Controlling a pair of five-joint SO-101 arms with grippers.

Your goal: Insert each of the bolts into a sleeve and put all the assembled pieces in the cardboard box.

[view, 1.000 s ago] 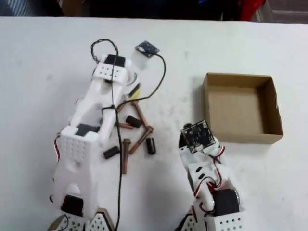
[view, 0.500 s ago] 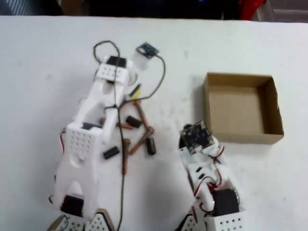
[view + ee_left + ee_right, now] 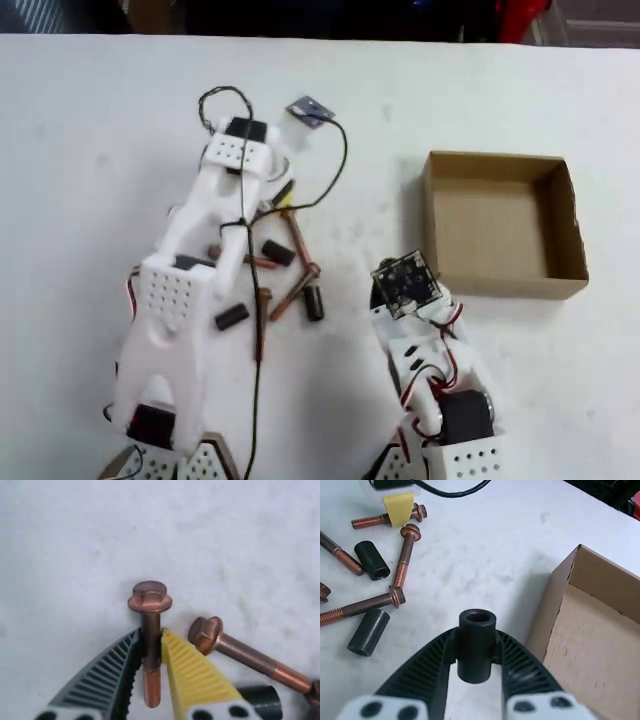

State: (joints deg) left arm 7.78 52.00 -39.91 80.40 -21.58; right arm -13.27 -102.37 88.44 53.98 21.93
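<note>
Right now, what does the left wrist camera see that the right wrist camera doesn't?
Left wrist view adds: the grey finger of the left pincer, pressing with the yellow finger on the bolt it grips. Right wrist view adds: the right pincer shut on a black sleeve held upright, the cardboard box beside it, and a loose sleeve lying by other bolts. Both share: the gripped bolt with the yellow finger on it, a second bolt lying next to it, and the white table.
</note>
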